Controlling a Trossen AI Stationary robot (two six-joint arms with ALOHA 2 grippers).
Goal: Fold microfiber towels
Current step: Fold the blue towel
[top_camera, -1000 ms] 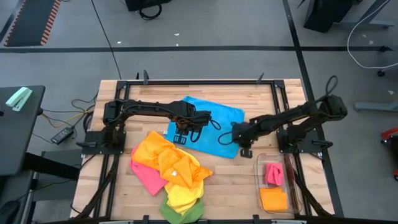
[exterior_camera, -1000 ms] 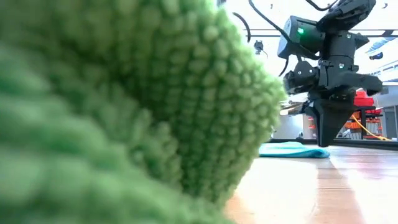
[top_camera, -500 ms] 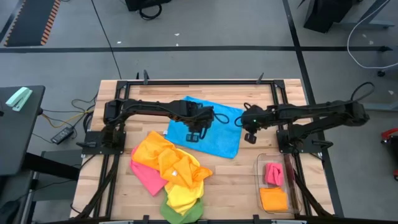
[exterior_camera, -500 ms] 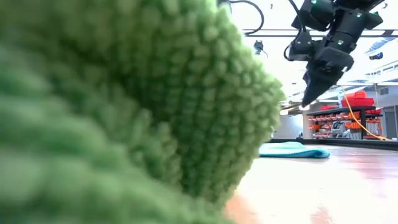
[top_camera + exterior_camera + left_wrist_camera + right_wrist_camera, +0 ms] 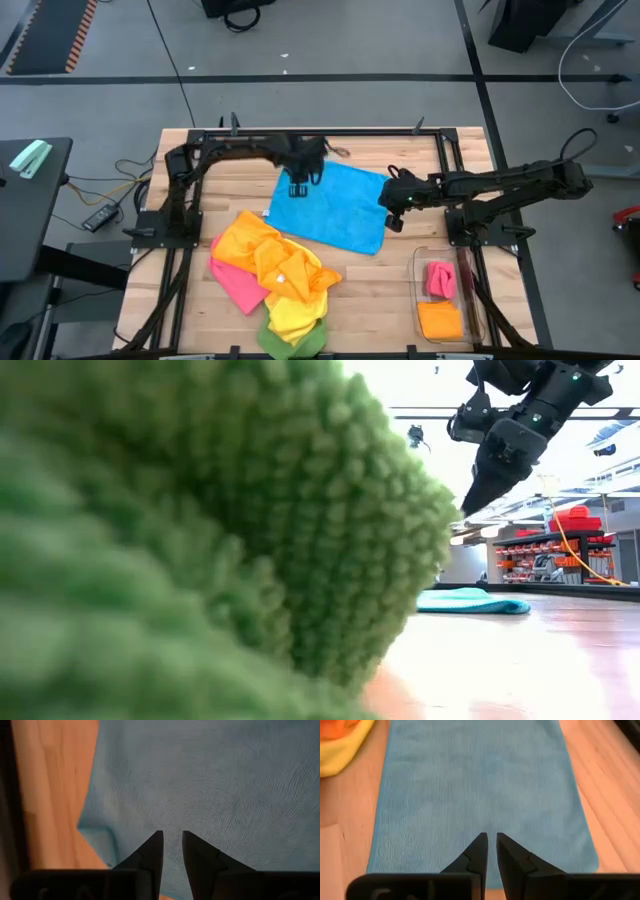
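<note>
Below both fingers (image 5: 152,851), seemingly untouched: blue towel (image 5: 335,205).

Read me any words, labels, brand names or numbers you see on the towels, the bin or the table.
None can be read: no print shows on the flat blue microfiber towel, the heap of orange, pink, yellow and green microfiber towels, the clear rectangular plastic bin or the wooden table.

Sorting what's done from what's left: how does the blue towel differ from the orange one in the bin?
The blue towel lies spread flat on the table; the orange towel sits compact in the bin. Blue shows much larger from above than orange. Blue lies alone between both arms; orange sits beside a pink towel. Both are plain, bright cloths.
</note>
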